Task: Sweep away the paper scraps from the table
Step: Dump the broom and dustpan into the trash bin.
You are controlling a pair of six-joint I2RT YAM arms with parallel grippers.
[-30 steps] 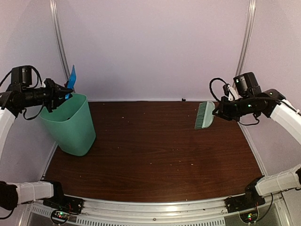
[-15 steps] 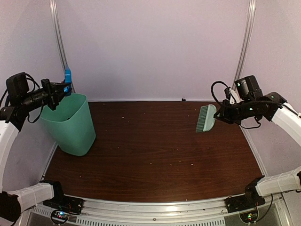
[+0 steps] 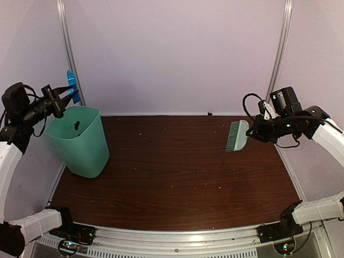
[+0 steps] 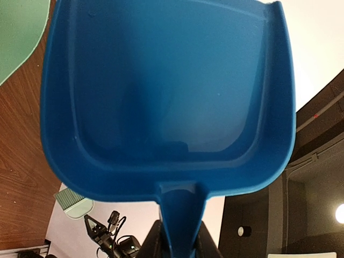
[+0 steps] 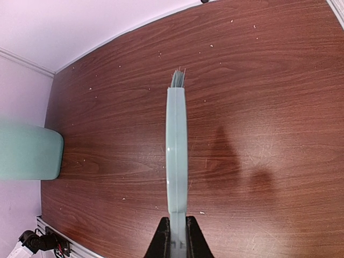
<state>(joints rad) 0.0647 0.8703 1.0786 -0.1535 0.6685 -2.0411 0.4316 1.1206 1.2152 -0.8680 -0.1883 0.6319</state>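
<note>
The paper scraps (image 5: 159, 53) that remain on the surface (image 3: 172, 177) are only tiny pale specks. They lie spread thinly from the far edge toward the near edge, with nothing like a pile. I judge them very light and soft, so a fast stroke will probably scatter them instead of collecting them. You should not try to pinch them. Take them with the bristles, in slow short strokes, with the lip of the dustpan (image 3: 71, 86) flat against the surface.

Your left gripper (image 3: 60, 97) is closed tight on the dustpan handle and holds the pan up in the air beyond the far-left corner, above the rim of the bin (image 3: 80, 142). The left wrist view shows the pan empty. Your right gripper (image 3: 252, 130) is clamped on the handle of the brush (image 3: 236, 135), which hangs above the surface near the right edge, bristles not touching.

Compared with one second ago, the dustpan has left the mouth of the bin and moved up and to the left. A dark bit now shows inside the bin; I cannot tell if it is a scrap. The brush has shifted slightly toward the right edge.
</note>
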